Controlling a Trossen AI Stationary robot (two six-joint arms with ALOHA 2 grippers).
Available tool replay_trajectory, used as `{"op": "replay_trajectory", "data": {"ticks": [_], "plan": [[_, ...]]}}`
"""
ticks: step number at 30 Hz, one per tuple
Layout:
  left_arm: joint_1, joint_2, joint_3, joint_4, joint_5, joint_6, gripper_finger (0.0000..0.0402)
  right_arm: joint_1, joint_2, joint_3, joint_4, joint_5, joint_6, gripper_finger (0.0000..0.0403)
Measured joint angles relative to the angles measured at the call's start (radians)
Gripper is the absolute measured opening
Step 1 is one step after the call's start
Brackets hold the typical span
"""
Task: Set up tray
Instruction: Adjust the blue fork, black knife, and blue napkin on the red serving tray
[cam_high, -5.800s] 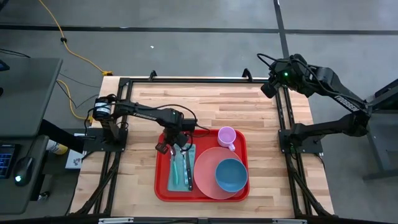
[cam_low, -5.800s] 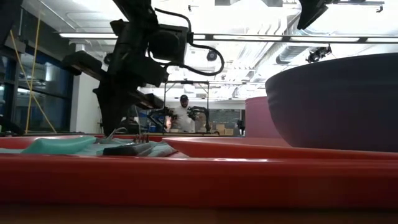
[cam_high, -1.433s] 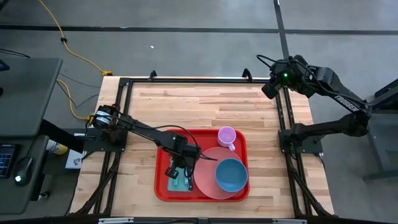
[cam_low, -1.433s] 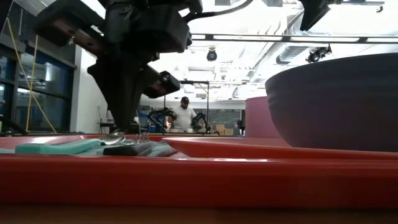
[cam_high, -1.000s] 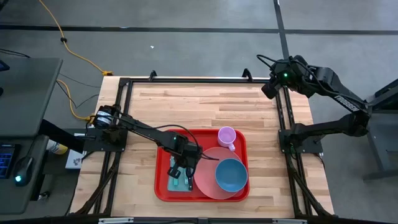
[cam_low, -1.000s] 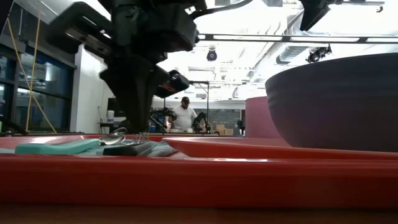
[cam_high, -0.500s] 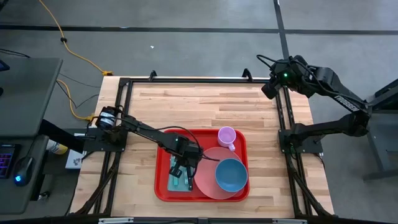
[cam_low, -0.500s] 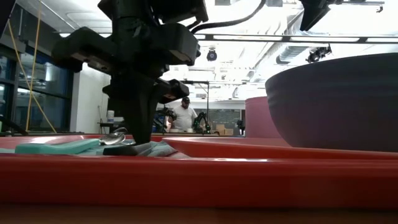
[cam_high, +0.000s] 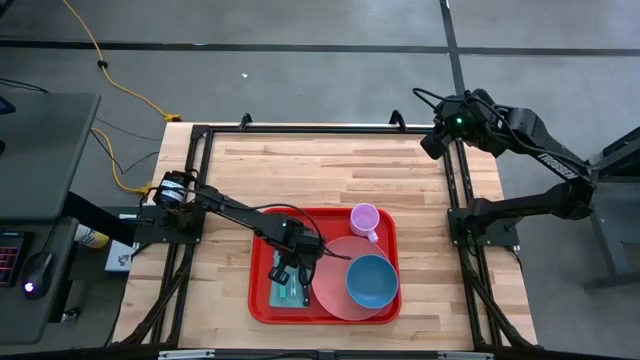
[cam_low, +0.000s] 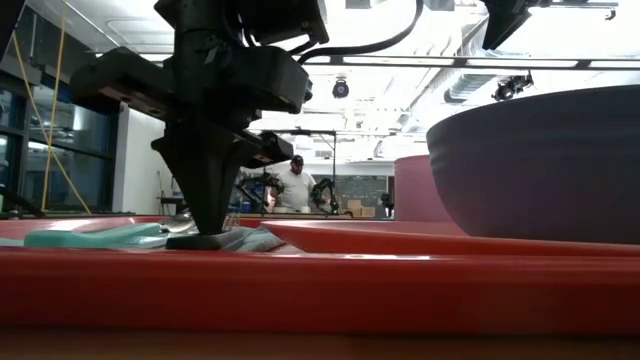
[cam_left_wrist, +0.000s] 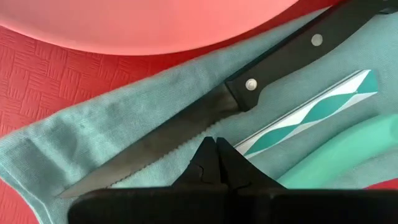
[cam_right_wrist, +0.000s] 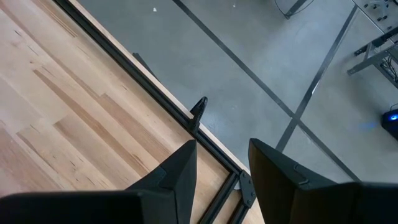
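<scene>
— Where's the tray (cam_high: 262, 300)?

— Lower centre of the table (cam_high: 330, 170), with plate (cam_high: 330, 272), bowl (cam_high: 372, 281) and cup (cam_high: 364, 218) on it.

— The left claw (cam_high: 291, 272)?

— Clenched, empty, tips down at the knife (cam_left_wrist: 199, 118) on the teal cloth (cam_left_wrist: 106, 130).

— The right claw (cam_right_wrist: 222, 163)?

— Parted (holding nothing), at the table's upper right corner.

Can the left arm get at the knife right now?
Probably yes. The left tool is shut, tips right beside the knife on the napkin, nothing between them. It would need to open first.
</scene>
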Motion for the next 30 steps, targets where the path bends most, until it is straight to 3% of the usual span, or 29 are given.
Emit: {"op": "replay_trajectory", "data": {"ticks": [20,30], "plan": [[-0.002,0.0,0.0,-0.006,0.049,0.003,0.0008,0.0,0.0,0.0,0.0,0.0,0.0,0.0124],[0.0,-0.002,0.108,-0.011,0.017,0.083,0.0008,0.0,0.0,0.0,0.0,0.0,0.0,0.0124]]}}
